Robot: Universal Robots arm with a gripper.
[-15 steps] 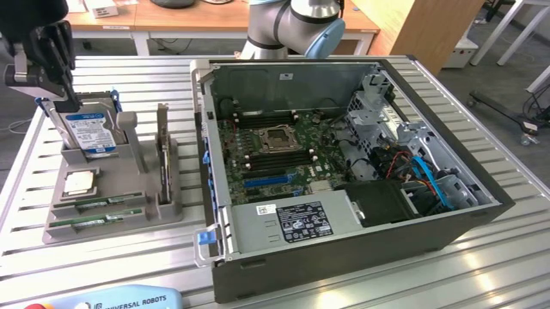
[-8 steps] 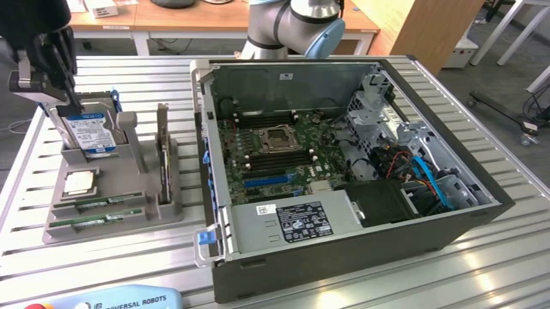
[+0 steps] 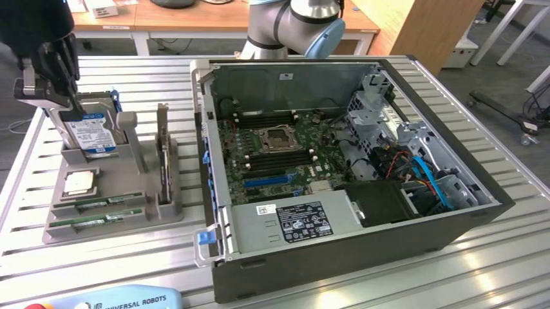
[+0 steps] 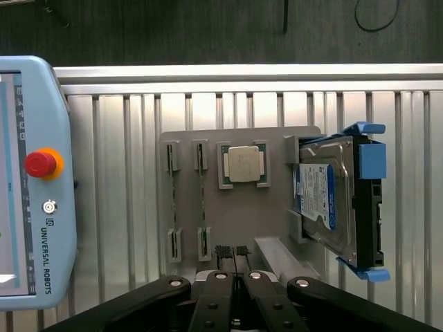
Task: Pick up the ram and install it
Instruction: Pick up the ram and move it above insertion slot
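Observation:
Two ram sticks stand on edge in slots of the grey holder (image 3: 129, 215): one ram stick (image 3: 96, 206) and a second (image 3: 90, 223) beside it. In the wrist view they appear edge-on as thin green lines, one ram stick (image 4: 173, 200) and the other (image 4: 202, 200). My gripper (image 3: 41, 90) hangs above the holder's far end, near the hard drive. Its fingertips (image 4: 232, 252) are pressed together with nothing between them. It touches neither stick.
The holder also carries a blue-framed hard drive (image 3: 90, 132) (image 4: 332, 197) and a square silver processor (image 3: 79, 182) (image 4: 243, 164). An open computer case (image 3: 361, 225) with its motherboard (image 3: 275, 148) lies on the exterior view's right. A teach pendant (image 3: 112, 299) (image 4: 28, 180) rests on the slatted table.

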